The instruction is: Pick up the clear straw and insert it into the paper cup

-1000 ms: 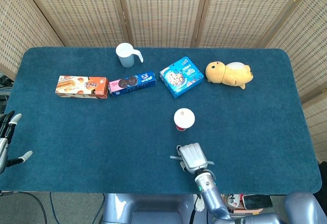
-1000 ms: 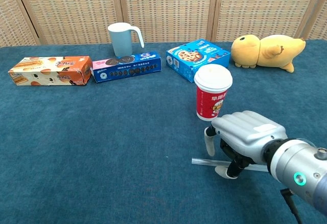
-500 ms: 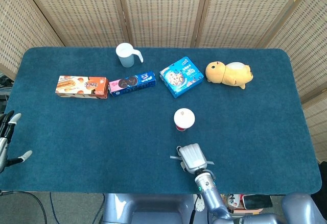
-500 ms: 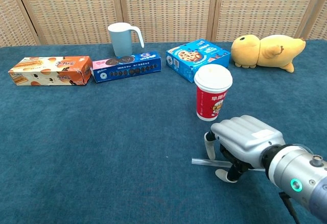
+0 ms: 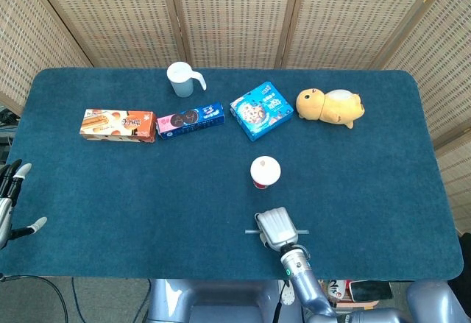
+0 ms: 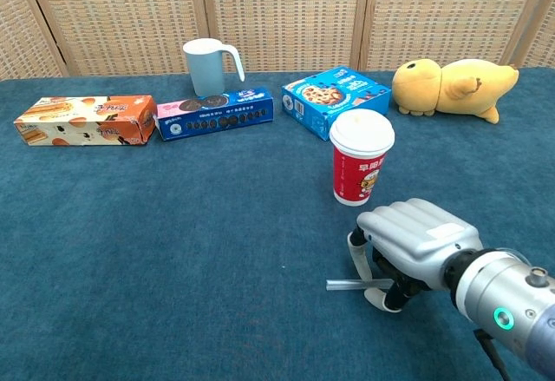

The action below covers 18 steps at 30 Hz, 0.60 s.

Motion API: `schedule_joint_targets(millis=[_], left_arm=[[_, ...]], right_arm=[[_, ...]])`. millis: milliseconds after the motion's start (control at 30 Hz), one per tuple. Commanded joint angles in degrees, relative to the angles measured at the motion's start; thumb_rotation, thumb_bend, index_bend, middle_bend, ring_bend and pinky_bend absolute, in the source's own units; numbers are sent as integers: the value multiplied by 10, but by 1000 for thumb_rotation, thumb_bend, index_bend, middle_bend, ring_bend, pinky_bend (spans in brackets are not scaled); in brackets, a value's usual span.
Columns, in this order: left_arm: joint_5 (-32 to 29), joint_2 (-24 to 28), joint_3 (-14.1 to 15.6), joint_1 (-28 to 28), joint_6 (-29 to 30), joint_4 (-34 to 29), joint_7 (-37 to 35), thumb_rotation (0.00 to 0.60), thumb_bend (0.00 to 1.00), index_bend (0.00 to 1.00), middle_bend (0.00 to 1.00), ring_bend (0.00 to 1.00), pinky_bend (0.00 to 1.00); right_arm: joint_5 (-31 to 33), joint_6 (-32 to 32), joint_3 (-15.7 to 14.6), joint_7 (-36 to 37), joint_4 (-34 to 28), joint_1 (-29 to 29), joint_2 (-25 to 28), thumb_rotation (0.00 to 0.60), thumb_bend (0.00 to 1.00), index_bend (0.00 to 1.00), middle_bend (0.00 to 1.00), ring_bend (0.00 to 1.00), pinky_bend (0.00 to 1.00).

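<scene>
My right hand arches knuckles-up over the straw, fingers curled down around it. The straw lies flat on the blue cloth, one end poking out from under my hand, and I cannot tell whether my fingertips actually pinch it or only touch it.

The paper cup, red with a white lid, stands upright just beyond my right hand, apart from it. From above, the cup sits near the middle of the cloth with my right hand just on the near side of it.

Beyond the cup, a row runs along the far side: an orange box, a dark blue cookie box, a square blue box and a yellow plush. A pale mug stands behind the cookie box.

My left hand hangs well to the left of the cup, over the cloth's left edge, fingers spread and holding nothing.
</scene>
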Motion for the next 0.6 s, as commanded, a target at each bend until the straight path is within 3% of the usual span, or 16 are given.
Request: schedule_joint_targets(millis=[33, 200, 600], left_arm=[[0, 0, 0, 0, 0, 0, 0, 600, 92, 0, 0, 0, 0], [-1, 0, 0, -1, -1, 1, -1, 600, 92, 0, 0, 0, 0], [-3, -2, 1, -2, -6, 1, 3, 600, 92, 0, 0, 0, 0]], right_arm=[[-12, 0, -1, 7, -4, -1, 4, 600, 516, 700, 897, 783, 988], [-42, -3, 8, 35, -23, -1, 22, 600, 532, 708, 899, 785, 988], [-81, -4, 74, 159, -107, -12, 135, 600, 554, 708, 900, 785, 988]])
